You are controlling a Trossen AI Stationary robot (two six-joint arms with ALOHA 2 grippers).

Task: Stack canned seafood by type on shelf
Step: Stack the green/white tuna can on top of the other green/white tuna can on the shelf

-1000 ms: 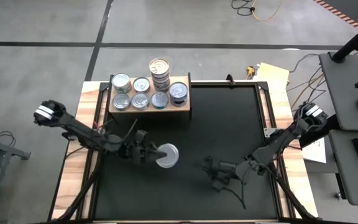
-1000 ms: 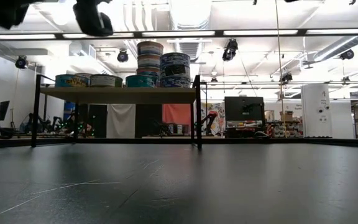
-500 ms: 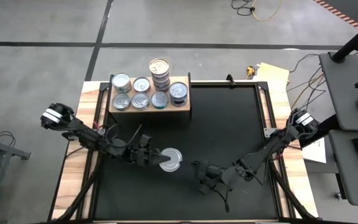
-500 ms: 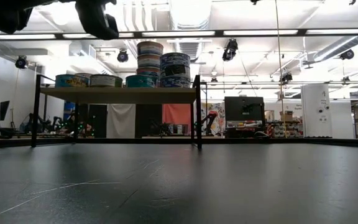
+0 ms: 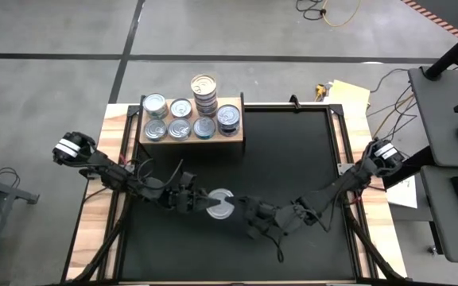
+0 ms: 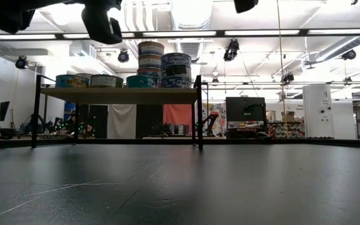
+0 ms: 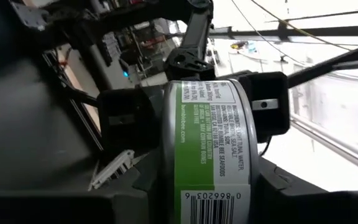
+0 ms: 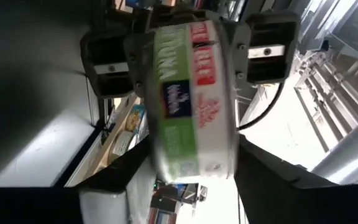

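High view: can [image 5: 219,203] aloft over mid-table [image 5: 293,159], pinched by left gripper [image 5: 199,202]; right gripper [image 5: 242,211] alongside; shelf [image 5: 192,137] far off.
Right wrist view: fingers [image 8: 101,62] spread around can.
Risk: dropped handover if released early.

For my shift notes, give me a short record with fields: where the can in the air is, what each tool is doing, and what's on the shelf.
can in the air: a green-labelled tin, above mid-table between both arms
left tool: gripping the tin's sides
right tool: reaching the tin from the opposite side, fingers around it; grip not certain
shelf: at the table's far edge, holding single cans and two stacks
stage: mid-air handover
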